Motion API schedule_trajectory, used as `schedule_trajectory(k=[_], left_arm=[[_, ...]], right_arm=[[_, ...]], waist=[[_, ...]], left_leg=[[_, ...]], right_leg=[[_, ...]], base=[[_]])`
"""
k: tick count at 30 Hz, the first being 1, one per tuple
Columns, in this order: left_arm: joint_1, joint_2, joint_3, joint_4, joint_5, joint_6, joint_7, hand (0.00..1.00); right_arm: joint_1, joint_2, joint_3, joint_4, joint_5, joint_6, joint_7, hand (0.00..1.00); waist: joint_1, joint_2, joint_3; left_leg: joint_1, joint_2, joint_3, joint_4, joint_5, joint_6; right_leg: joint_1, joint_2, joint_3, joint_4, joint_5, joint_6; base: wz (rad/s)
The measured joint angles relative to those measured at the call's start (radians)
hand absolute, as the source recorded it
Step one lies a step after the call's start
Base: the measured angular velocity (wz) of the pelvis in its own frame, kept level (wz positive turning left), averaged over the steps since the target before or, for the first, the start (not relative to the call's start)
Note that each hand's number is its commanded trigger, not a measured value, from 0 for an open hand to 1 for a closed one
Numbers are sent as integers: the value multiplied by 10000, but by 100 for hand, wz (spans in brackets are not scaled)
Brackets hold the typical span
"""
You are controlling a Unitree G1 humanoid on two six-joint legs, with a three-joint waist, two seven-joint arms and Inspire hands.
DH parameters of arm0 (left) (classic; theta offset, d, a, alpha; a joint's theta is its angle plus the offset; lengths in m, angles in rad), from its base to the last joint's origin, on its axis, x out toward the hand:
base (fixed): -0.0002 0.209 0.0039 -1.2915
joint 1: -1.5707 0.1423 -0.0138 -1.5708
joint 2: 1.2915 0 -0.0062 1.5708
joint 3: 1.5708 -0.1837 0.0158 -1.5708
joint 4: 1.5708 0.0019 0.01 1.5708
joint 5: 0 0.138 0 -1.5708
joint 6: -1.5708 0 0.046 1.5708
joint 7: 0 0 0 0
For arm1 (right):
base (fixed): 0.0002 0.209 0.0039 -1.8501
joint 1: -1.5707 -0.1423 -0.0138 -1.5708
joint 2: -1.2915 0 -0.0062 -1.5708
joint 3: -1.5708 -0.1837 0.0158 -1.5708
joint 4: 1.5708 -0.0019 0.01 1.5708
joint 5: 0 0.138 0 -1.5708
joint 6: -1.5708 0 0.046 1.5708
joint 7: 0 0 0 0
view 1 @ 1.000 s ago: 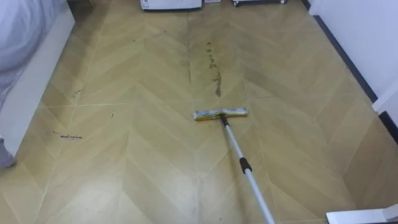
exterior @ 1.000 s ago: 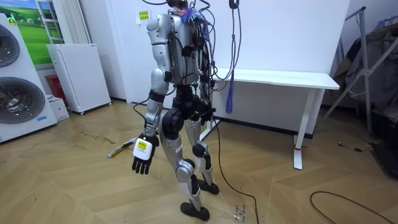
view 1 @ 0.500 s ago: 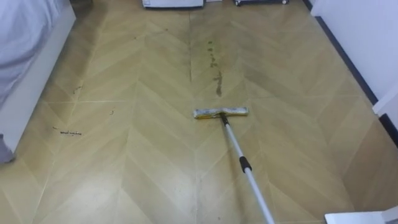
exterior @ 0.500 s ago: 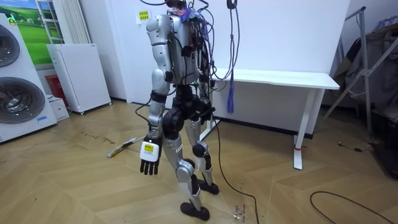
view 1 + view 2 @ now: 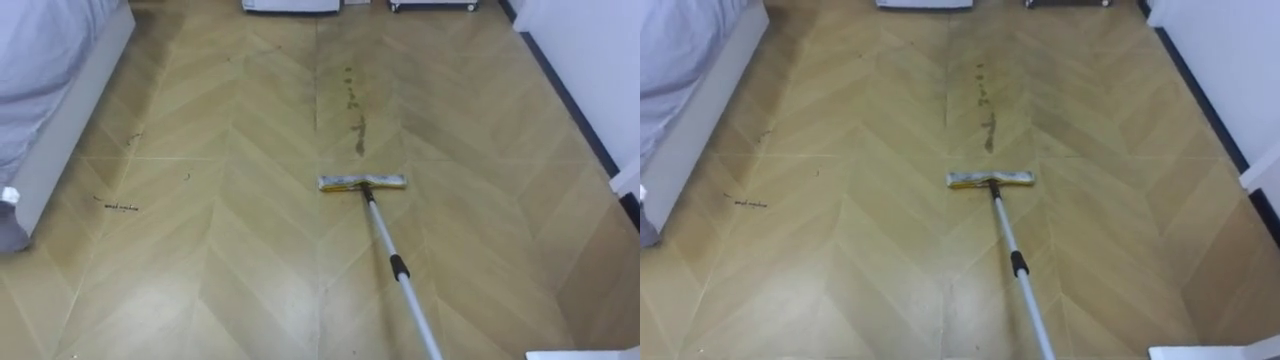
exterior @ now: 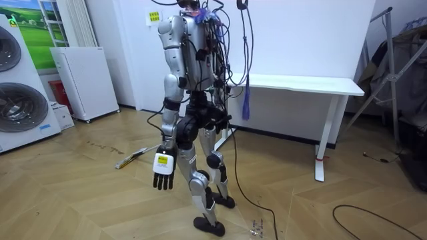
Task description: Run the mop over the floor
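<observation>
A mop lies on the wooden floor in front of me. Its flat yellowish head [image 5: 362, 183] is farthest from me, and its metal handle [image 5: 399, 269] runs back toward the lower right. Just beyond the head, a streak of dark stains [image 5: 356, 125] runs away from me. In the room view the mop [image 6: 132, 159] lies on the floor in front of my legs. My left hand [image 6: 162, 175] hangs open at my side with straight fingers, holding nothing and clear of the mop.
A bed with white bedding [image 5: 50, 90] borders the floor on the left. A white wall with a dark baseboard [image 5: 570, 95] runs along the right. White appliances [image 6: 20, 87] stand ahead; a white table [image 6: 307, 83] stands behind me. Small debris [image 5: 120, 207] lies near the bed.
My left arm has swung down and back to hang closer to my leg. The eye view has shifted slightly; the mop lies where it was.
</observation>
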Motion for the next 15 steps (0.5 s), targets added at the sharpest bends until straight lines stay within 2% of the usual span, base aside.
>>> schedule_trajectory(k=[3, 5, 10, 12, 15], left_arm=[[-182, 8, -88, 9, -8, 5, -2, 0], [-335, 29, -196, 45, -8, 3, -5, 0], [-858, 5, -205, 451, -2, -56, -10, 0], [-997, -52, -394, 507, -9, -99, -34, 0], [-1078, -67, -616, 493, -28, -182, -60, 0]], right_arm=[[-61, -14, 118, 12, 302, -3, -133, 100], [-223, -25, 275, 110, 578, -5, -259, 100], [-528, -70, 348, 233, 1022, -61, -497, 100], [-574, -154, 352, 236, 1186, -116, -546, 100], [-741, -215, 357, 237, 1364, -149, -682, 100]], waist=[[-12, 66, -51], [-7, 95, -58], [-35, 222, 6], [-89, 366, 30], [-83, 508, 49]], left_leg=[[-488, 2, -26, 263, 0, 0], [-814, 11, -45, 418, 1, 0], [-1790, 0, -160, 827, 1, -1], [-2223, 4, -181, 986, 4, 5], [-2898, 0, -174, 1229, 34, 32]], right_leg=[[-442, -10, -87, 194, 28, 2], [-755, -22, -160, 367, 32, -2], [-1554, -98, -420, 666, 54, -39], [-1920, -175, -585, 800, 54, -41], [-2631, -174, -582, 1133, 53, -43]], base=[[9], [8], [12], [19], [2]])
